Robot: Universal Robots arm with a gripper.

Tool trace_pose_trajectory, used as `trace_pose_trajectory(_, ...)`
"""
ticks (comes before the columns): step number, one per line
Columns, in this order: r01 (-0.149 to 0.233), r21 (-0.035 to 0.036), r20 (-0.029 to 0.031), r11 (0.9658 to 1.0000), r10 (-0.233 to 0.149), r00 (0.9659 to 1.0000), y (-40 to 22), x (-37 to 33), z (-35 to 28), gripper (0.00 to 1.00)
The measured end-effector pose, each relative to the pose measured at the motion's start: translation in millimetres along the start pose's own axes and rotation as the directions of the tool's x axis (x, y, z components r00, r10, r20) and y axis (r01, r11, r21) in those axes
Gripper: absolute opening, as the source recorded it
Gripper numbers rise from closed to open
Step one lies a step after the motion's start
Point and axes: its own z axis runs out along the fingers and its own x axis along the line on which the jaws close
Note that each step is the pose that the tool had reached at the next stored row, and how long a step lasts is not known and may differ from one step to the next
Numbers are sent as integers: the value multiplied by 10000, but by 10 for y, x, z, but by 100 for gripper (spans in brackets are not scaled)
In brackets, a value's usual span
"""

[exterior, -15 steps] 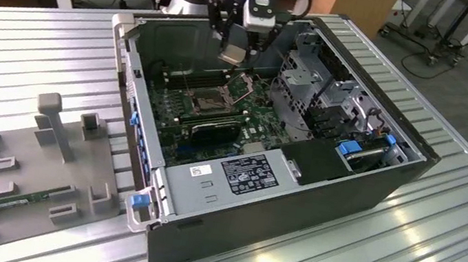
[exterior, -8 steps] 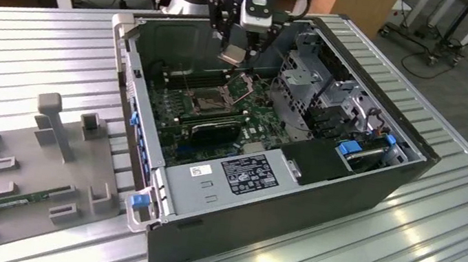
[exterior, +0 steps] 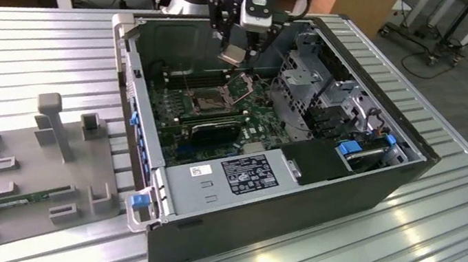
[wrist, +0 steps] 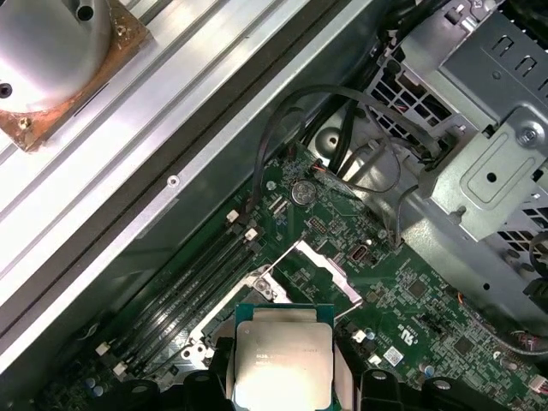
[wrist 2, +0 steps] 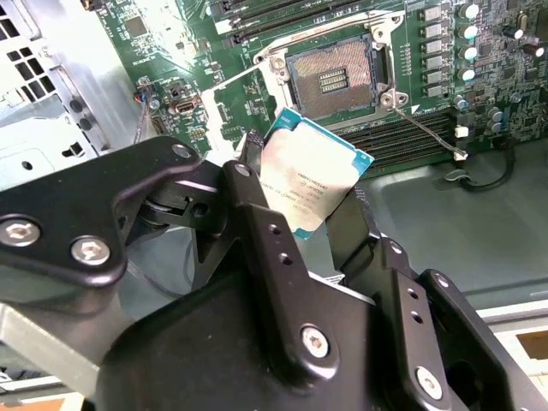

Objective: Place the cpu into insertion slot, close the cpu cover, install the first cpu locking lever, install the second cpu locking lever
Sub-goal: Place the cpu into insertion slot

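My gripper hangs inside the open computer case, shut on the cpu, a thin silvery square chip. In both wrist views the black fingers clamp two opposite edges of the cpu, which sits tilted above the green motherboard. The insertion slot lies uncovered below and ahead of the chip, with nothing in it. A thin wire lever sticks out beside it. In the first wrist view the cpu cover, a silvery frame, stands raised just beyond the chip.
The case's walls surround the board. A metal drive cage and cables stand at the exterior view's right, and black memory slots sit near the slot. A grey fixture holding a green memory stick lies on the slatted table.
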Motion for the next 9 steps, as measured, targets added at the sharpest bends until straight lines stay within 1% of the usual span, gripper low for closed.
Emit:
trace_pose_trajectory(2, -19, 0, 2, 10000, 19, 10000, 0, 0, 0, 55)
trace_pose_trajectory(5, -166, -3, 15, 9999, 166, 9999, 0, 0, 1, 55)
trace_pose_trajectory(7, -321, -6, 28, 9995, 321, 9995, 0, 0, 1, 55)
trace_pose_trajectory(9, -568, -13, 49, 9984, 568, 9984, 0, 0, 3, 55)
